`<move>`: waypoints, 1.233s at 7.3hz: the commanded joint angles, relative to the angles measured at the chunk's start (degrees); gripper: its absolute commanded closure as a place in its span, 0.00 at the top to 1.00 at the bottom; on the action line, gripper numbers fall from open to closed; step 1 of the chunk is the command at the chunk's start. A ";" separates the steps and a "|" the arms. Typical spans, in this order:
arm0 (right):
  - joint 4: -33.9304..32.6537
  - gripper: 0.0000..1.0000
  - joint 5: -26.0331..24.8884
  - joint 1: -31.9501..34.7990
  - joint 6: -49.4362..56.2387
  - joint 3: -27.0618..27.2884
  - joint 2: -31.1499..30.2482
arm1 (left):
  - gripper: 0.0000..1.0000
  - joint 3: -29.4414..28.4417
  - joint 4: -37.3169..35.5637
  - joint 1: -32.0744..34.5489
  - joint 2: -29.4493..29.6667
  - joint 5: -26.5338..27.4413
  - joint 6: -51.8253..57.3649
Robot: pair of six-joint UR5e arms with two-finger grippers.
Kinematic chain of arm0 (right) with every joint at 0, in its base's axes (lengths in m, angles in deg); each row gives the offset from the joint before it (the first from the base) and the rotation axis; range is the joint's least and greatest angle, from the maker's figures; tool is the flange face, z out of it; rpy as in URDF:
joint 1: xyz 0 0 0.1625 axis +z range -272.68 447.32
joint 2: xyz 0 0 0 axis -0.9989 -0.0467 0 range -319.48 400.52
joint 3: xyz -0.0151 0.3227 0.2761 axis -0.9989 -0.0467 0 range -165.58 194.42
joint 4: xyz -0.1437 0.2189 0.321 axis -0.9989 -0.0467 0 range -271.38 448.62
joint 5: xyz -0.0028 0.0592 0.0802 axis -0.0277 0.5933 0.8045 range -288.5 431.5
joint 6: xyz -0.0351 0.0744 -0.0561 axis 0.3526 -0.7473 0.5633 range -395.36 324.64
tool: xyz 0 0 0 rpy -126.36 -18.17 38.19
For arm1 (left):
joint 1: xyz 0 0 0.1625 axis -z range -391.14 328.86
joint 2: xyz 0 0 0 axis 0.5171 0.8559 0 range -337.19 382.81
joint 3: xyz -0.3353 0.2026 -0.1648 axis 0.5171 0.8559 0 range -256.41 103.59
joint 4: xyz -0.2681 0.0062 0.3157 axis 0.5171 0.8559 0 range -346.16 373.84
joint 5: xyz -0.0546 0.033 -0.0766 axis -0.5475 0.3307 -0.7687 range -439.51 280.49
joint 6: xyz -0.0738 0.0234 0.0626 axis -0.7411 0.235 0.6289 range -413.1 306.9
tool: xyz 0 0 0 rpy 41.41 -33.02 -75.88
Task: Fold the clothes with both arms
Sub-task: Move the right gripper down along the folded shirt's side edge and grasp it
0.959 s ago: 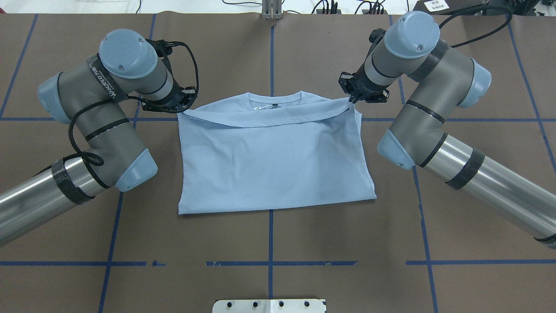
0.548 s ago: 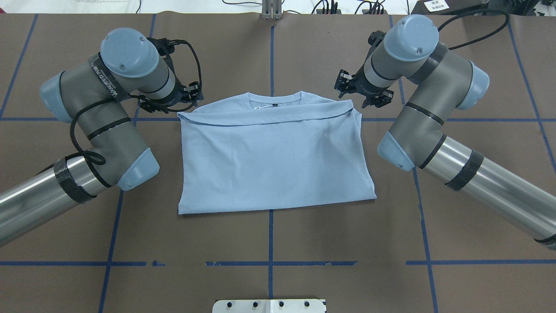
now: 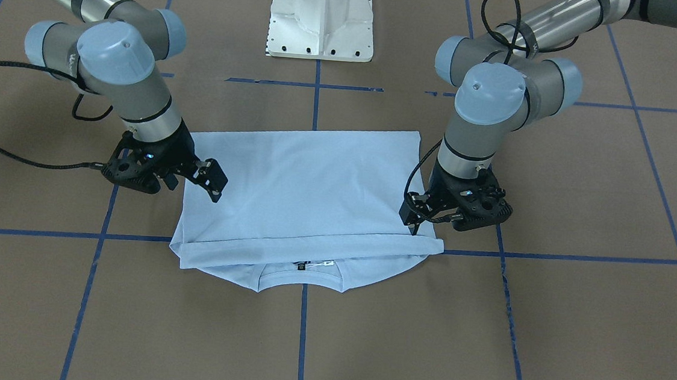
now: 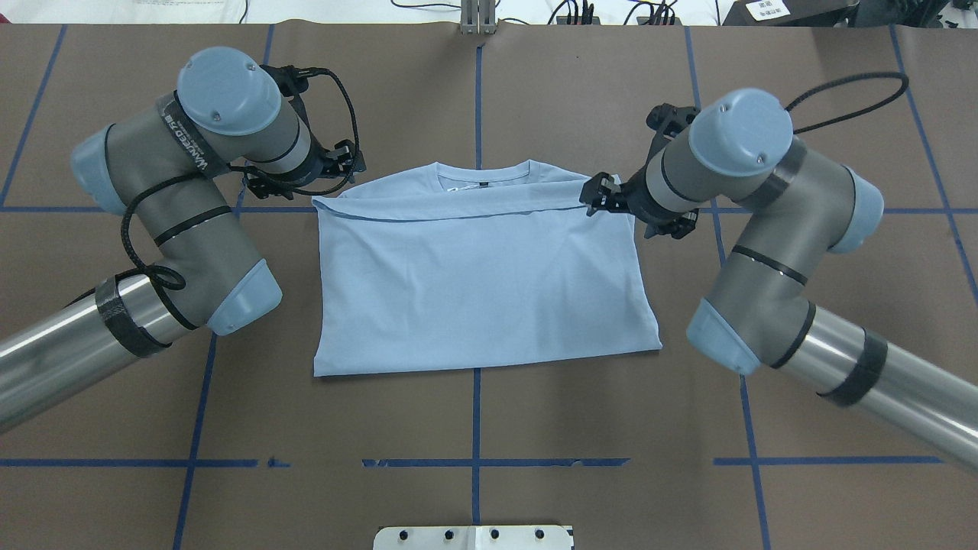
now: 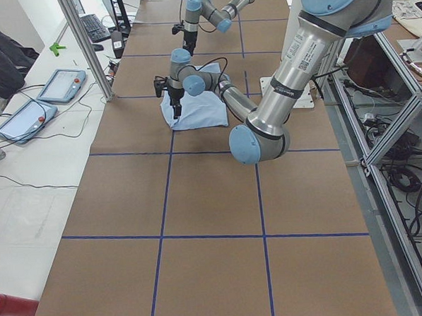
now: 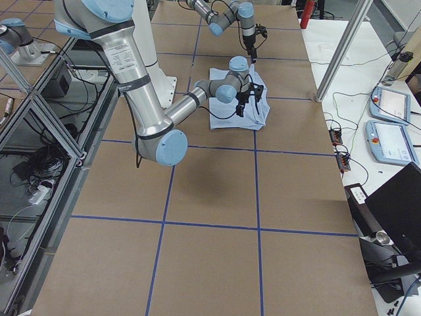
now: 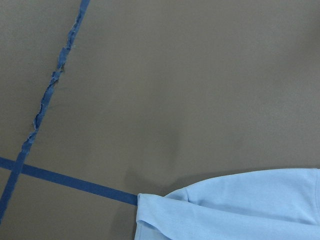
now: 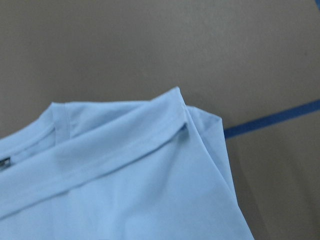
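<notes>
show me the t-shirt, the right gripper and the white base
T-shirt (image 4: 481, 283), overhead view, middle of the folded top layer.
Right gripper (image 3: 194, 183), front-facing view, between its fingertips.
White base (image 3: 321, 25), front-facing view, its front face.

One T-shirt (image 4: 474, 283), two arms (image 4: 191, 206) (image 4: 764, 221), two pincers (image 3: 441, 222) (image 3: 191, 184), one white pedestal (image 3: 322, 13)

Broad counter (image 4: 581, 412) covered in matt brown paper, ruled into large squares by dark blue tape lines (image 4: 114, 463) frayed in places, light blue short-sleeved T-shirt (image 4: 481, 283) lying folded flat across the centre line, collar pointing away from the white metal pedestal base (image 3: 321, 19) standing at one edge.
</notes>
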 commanded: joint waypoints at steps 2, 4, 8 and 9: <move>-0.38 0.99 -2.03 -7.21 -0.08 6.76 -9.72 | 1.00 1.61 -0.15 -0.18 0.11 0.23 -2.74; -0.47 0.98 -2.03 -8.98 -0.08 6.24 -9.91 | 1.00 1.70 -0.07 -0.27 0.20 0.23 -3.00; -0.56 0.87 -1.76 -9.78 0.01 5.00 -9.91 | 1.00 2.58 -0.24 -0.27 0.20 0.24 -3.00; -0.56 0.60 -1.42 -9.78 0.01 5.00 -10.00 | 1.00 2.93 -0.24 -0.18 0.20 0.23 -3.09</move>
